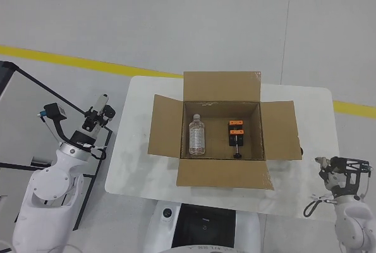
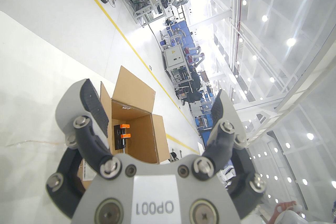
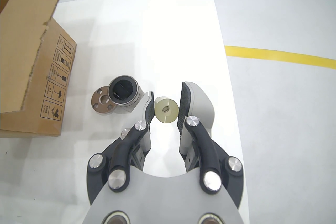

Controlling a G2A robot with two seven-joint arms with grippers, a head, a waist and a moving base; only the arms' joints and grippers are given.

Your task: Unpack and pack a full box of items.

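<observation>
Box (image 1: 222, 85) open, bottle (image 1: 196, 135) and clamp (image 1: 237, 133) inside; left hand (image 2: 154, 88) wide; right hand (image 3: 167, 89) closed on cylinder (image 3: 166, 113)

Bench (image 1: 314, 101): white top, rounded corners, standing on a grey floor marked with yellow lines.

On or over it:
- Cardboard box (image 1: 222, 174), about mid-bench, top open, all four flaps folded outward. The near flap ends short of the bench's front edge. Printed handling symbols on one outer side wall.
- Metal sleeve (image 3: 123, 96) with a separate round, drilled disc beside it, just beside that printed wall, apart from it.
- Pale cylinder (image 3: 166, 113), short, held in the right hand, hexagonal hole in one end face, just beside the sleeve on the side away from the box.
</observation>
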